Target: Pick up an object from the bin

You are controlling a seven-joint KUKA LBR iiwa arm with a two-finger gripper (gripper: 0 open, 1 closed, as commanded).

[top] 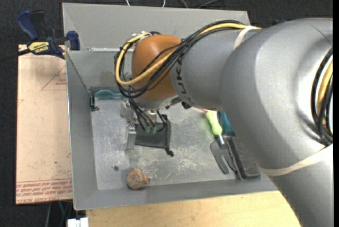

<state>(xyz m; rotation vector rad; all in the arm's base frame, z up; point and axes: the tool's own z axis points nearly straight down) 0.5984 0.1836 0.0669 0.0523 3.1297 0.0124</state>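
My gripper [131, 142] hangs under the arm's orange cover, low over the bin floor in the left middle of the bin. A dark flat squarish piece [153, 139] lies right beside it on the right, with a thin tail pointing toward the front. Whether the gripper touches or holds that piece I cannot tell. A brownish round lump [137, 179] rests near the front wall, a short way in front of the gripper.
A teal curved thing [108, 95] lies at the back left wall. On the right side are a green-handled tool [213, 123], a teal-handled one [224, 124] and grey tongs [229, 156], partly under the arm. The arm covers the back right of the bin.
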